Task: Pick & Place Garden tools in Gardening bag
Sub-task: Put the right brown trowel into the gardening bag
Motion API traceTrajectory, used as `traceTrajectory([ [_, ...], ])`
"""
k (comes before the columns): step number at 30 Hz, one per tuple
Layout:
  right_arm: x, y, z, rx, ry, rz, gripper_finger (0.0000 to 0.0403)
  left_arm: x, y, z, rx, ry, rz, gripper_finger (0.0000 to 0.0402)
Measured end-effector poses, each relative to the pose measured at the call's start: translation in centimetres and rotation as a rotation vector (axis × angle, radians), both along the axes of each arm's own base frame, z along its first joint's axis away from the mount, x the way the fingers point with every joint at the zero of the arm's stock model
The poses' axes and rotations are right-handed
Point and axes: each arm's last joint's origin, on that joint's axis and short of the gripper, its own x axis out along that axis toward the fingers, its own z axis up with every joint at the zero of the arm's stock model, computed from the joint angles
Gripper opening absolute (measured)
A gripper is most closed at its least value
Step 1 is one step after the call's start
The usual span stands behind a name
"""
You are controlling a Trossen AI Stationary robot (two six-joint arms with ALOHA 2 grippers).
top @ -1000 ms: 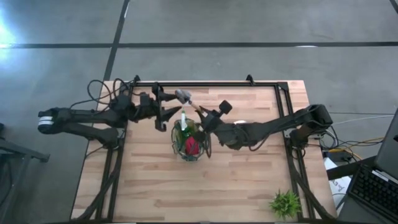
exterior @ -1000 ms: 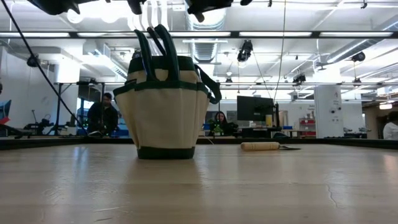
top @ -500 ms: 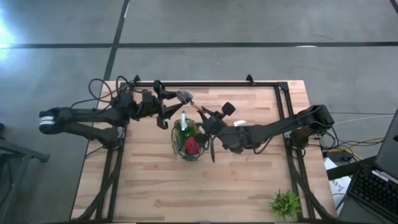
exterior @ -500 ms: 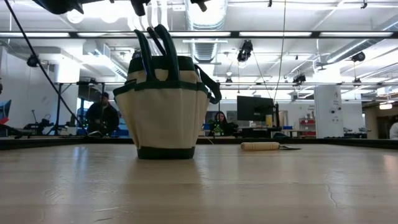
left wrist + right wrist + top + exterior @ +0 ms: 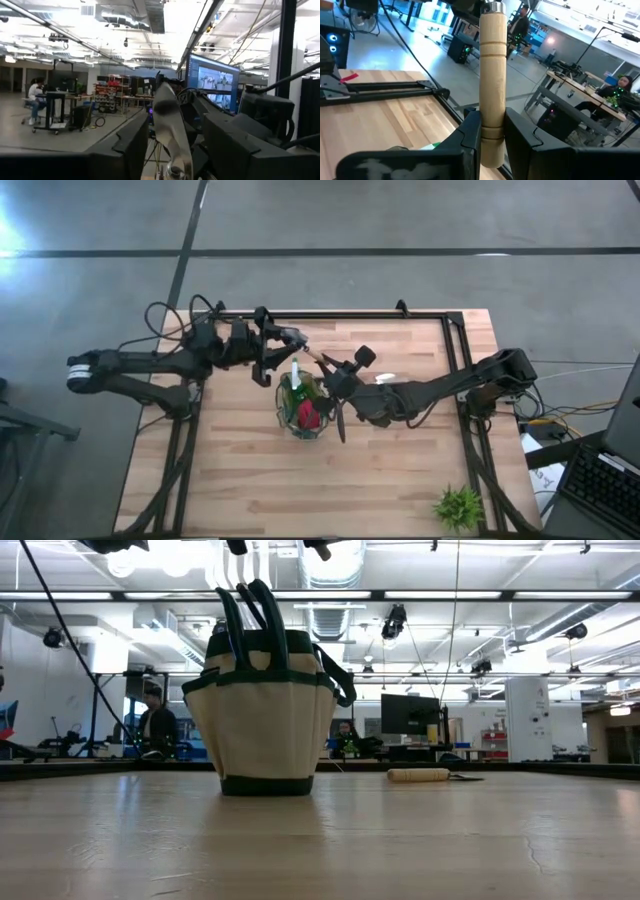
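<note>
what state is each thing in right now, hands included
right hand: shut on the wooden-handled trowel
wooden-handled trowel: held up in the air, its pale blade between the left hand's fingers
left hand: open around the blade, above the table
gardening bag: upright on the table, tools inside
wooden-handled tool: lying flat on the table behind the bag
small plant: standing at a table corner

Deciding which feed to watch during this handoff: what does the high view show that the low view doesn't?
Only the high view shows the right gripper shut on the wooden-handled trowel, the left gripper around its pale blade, tools inside the bag, and a small green plant. Only the low view shows a wooden-handled tool lying on the table, and people beyond it. Both show the gardening bag standing upright.
</note>
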Motion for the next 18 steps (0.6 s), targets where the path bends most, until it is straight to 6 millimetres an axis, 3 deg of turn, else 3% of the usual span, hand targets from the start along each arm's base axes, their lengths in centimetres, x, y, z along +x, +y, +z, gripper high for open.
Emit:
traceTrajectory([
  [11,-0.03,-0.09,-0.20,0.002,0.015,-0.007,0.0046,0.23,0.14,0.30,0.000,-0.018,0.036,0.0021],
  [18,-0.03,-0.08,-0.25,0.003,0.017,-0.005,0.0043,0.35,0.10,0.19,0.011,-0.010,0.022,0.0007],
])
